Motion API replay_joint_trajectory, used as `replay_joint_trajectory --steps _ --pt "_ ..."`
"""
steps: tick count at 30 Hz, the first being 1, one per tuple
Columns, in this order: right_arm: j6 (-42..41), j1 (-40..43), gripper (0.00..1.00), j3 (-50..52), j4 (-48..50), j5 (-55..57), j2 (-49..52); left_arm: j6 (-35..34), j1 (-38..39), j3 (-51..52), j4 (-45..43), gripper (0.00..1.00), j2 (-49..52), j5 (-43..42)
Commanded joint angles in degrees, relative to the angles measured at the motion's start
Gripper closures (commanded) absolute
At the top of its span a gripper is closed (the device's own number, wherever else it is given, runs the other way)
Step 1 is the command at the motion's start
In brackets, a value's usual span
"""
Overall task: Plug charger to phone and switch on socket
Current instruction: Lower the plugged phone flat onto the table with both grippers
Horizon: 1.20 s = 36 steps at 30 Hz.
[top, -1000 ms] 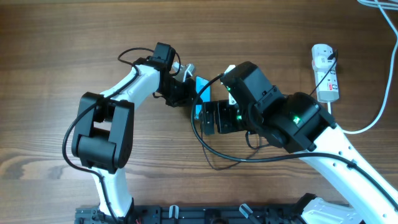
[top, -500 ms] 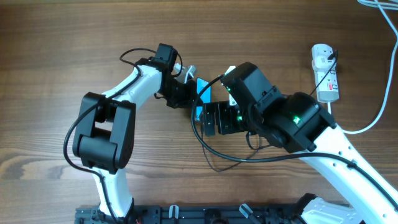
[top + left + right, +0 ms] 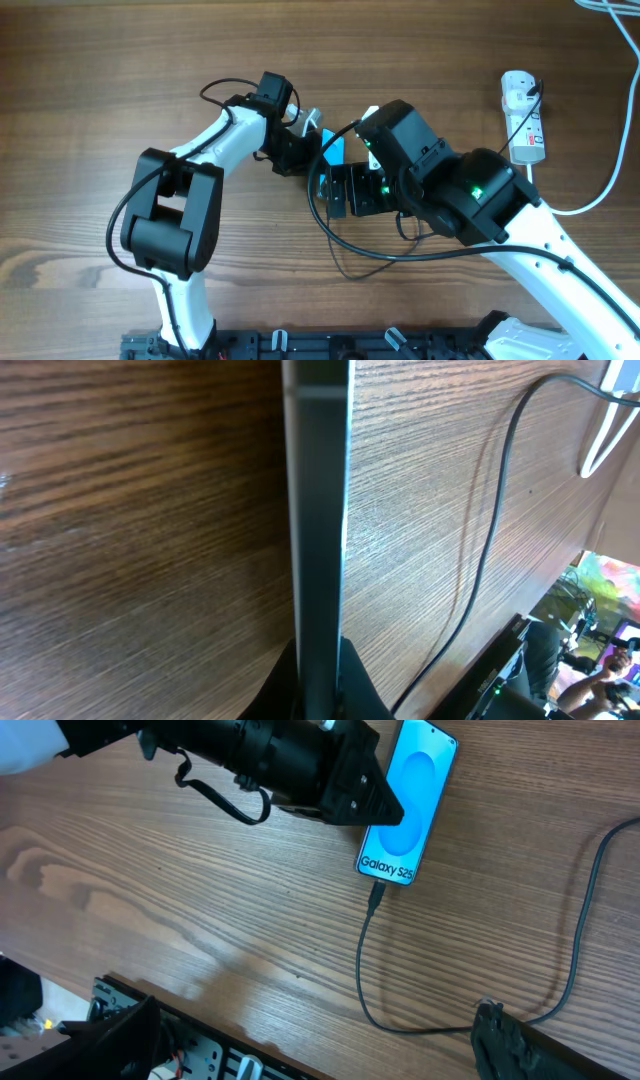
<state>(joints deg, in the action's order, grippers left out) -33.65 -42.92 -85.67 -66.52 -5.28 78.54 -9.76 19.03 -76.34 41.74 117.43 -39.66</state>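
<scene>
The phone, cyan screen with dark text at its near end, is held tilted over the middle of the table; it also shows in the overhead view. My left gripper is shut on the phone's edge, and in the right wrist view it grips the phone's left side. The charger, a thin black cable, has its tip at the phone's near end and loops over the table. My right gripper is open and empty, hovering just in front of the phone. The socket lies at the far right.
A thick white cord runs from the socket toward the right edge. The black cable also crosses the wood in the left wrist view. A black rail runs along the table's front edge.
My left gripper has moved a little to the right, taking the phone with it. The right arm has stayed where it was.
</scene>
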Motion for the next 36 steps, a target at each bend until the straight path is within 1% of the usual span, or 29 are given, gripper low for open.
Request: replay_joint_trajectory --steps 1,6,12,15,16,17,23,26,28,30,33,36 --pt "-0.9 0.1 0.00 -1.0 -0.3 1.0 0.0 0.3 0.4 0.4 -0.2 0.96 1.6 -0.7" --pt "-0.9 0.1 0.00 -1.0 -0.3 1.0 0.0 0.3 0.4 0.4 -0.1 0.96 1.8 2.3" --pt "-0.9 0.1 0.00 -1.0 -0.5 1.0 0.0 0.3 0.4 0.4 -0.2 0.87 1.8 2.3" --pt "-0.9 0.1 0.00 -1.0 -0.7 1.0 0.0 0.3 0.4 0.4 -0.2 0.85 1.8 2.3" --pt "-0.9 0.1 0.00 -1.0 -0.7 1.0 0.0 0.3 0.4 0.4 -0.1 0.81 1.8 2.3" --pt "-0.9 0.1 0.00 -1.0 -0.9 1.0 0.0 0.3 0.4 0.4 -0.1 0.74 1.8 2.3" --pt "-0.9 0.1 0.00 -1.0 -1.4 1.0 0.0 0.3 0.4 0.4 0.0 0.71 1.8 2.3" --pt "-0.9 0.1 0.00 -1.0 -1.8 1.0 0.0 0.3 0.4 0.4 0.6 0.64 1.8 4.7" --pt "-0.9 0.1 0.00 -1.0 -2.0 1.0 0.0 0.3 0.4 0.4 1.7 0.62 1.8 7.8" --pt "-0.9 0.1 0.00 -1.0 -2.3 1.0 0.0 0.3 0.4 0.4 2.4 0.54 1.8 9.7" --pt "-0.8 0.1 0.00 -1.0 -2.8 1.0 0.0 0.3 0.3 0.4 2.9 0.54 1.8 11.9" --pt "-0.8 0.1 0.00 -1.0 -3.5 1.0 0.0 0.3 0.3 0.4 3.0 0.54 1.8 12.3"
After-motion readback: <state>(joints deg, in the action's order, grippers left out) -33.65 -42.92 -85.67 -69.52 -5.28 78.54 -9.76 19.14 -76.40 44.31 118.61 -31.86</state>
